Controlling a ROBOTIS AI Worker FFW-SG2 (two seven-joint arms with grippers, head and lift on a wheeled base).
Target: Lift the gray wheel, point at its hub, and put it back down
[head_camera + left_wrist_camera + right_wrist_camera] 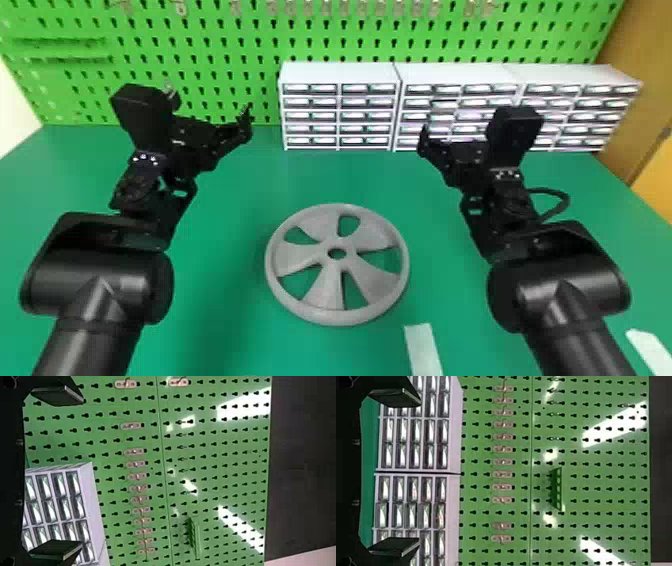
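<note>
Lift, pointing and set-down all seemingly ahead: gray wheel (327, 290) flat on green table (225, 310), between the arms and nearer the robot than left gripper (83, 473) and right gripper (419, 472), both spread, empty; rim round, five flaring spokes, hub (337, 264) holed.
</note>
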